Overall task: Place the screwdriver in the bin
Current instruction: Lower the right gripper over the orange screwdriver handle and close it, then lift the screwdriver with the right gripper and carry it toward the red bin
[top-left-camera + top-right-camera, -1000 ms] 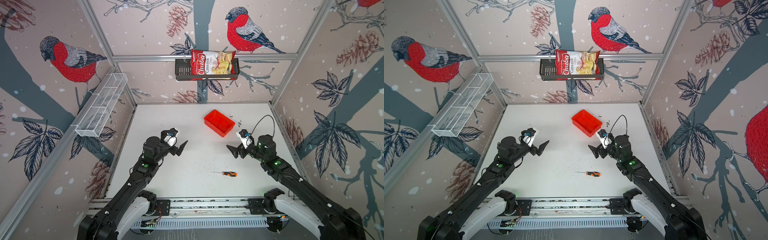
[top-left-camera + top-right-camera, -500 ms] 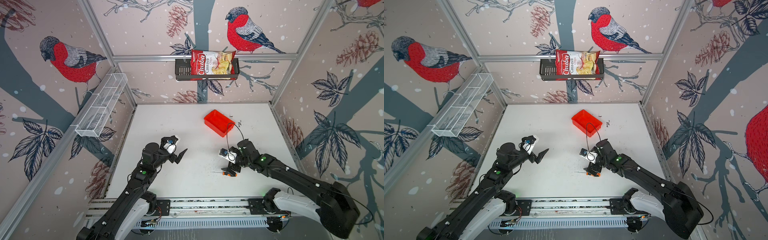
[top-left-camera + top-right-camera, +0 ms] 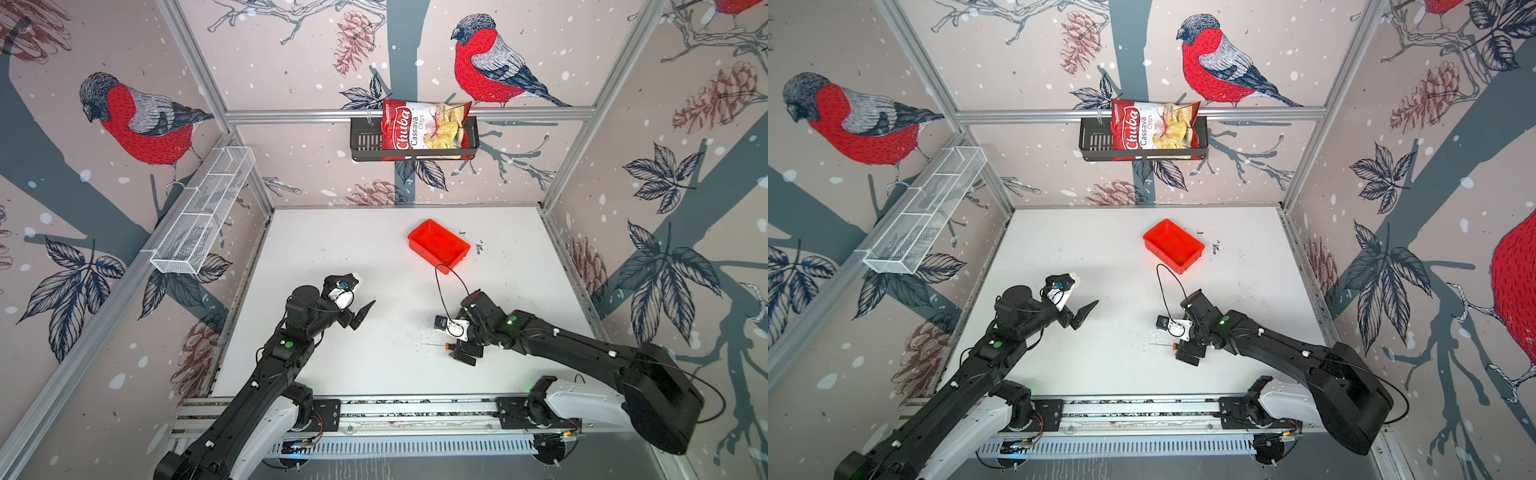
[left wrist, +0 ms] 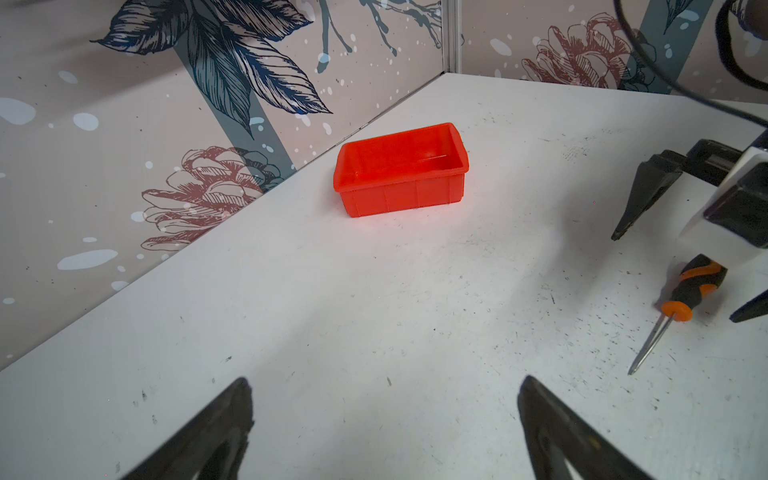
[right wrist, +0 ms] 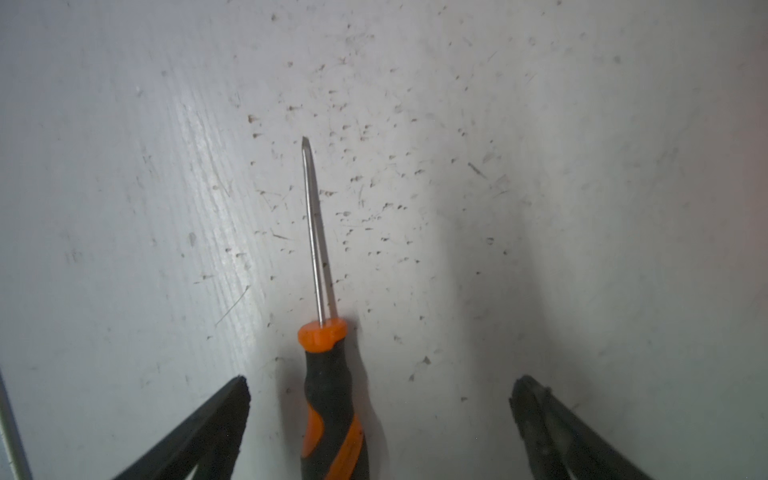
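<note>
— Screwdriver (image 5: 332, 395)?
— Flat on scuffed white table (image 5: 582, 166), orange/black handle inside my wide-open right hand (image 5: 380, 384), nothing gripped. Red plastic bin (image 4: 403, 195) well apart.
— Any text?
— Bag (image 3: 424, 131): "Chuba Cassava Chips".

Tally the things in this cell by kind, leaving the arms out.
Tools: 1, the screwdriver
Containers: 3, the bin, the black basket, the white mesh tray
Snack bags: 1, the chip bag
Total: 5
</note>
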Action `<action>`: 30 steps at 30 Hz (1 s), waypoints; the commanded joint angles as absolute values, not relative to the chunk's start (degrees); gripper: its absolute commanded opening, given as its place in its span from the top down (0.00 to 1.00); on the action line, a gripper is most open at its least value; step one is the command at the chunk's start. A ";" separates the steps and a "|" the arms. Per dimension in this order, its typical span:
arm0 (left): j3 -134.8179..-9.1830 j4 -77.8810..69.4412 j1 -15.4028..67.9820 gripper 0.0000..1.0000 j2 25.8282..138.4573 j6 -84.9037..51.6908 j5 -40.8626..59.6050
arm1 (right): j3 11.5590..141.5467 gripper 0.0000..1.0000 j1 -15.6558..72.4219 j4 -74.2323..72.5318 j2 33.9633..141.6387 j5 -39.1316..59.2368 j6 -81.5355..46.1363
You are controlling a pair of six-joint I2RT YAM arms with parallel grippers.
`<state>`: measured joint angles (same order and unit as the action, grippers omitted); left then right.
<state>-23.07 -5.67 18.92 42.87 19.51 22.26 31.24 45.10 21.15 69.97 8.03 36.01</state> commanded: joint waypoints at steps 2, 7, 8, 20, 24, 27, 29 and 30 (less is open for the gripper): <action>-23.47 -4.91 18.98 0.02 43.16 20.53 22.84 | 31.37 0.01 45.51 22.30 71.54 6.89 36.42; -23.46 -4.91 18.98 0.02 43.16 20.65 22.79 | 31.55 0.04 45.52 22.89 73.78 6.29 36.83; -23.47 -4.82 18.97 0.02 43.15 20.69 22.76 | 31.54 0.05 45.54 22.94 73.92 6.15 36.91; -23.58 -4.40 18.93 0.02 43.16 20.84 22.06 | 32.59 0.55 45.53 24.51 75.30 5.76 36.72; -23.52 -4.43 18.98 0.02 43.25 20.83 21.97 | 33.08 0.79 45.53 25.29 75.51 5.54 36.69; -23.64 -4.44 18.97 0.02 43.41 20.91 22.06 | 33.40 0.87 45.51 25.64 75.42 5.39 36.56; -23.69 -4.44 18.90 0.02 43.46 21.06 22.06 | 33.55 0.87 45.52 25.67 75.29 5.29 36.56; -23.73 -4.53 18.95 0.02 43.51 21.01 22.14 | 33.62 0.87 45.51 25.65 75.23 5.19 36.48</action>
<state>-23.27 -4.16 18.92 43.42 19.97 22.00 33.45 45.45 22.39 75.20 6.26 36.23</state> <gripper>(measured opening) 0.979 0.185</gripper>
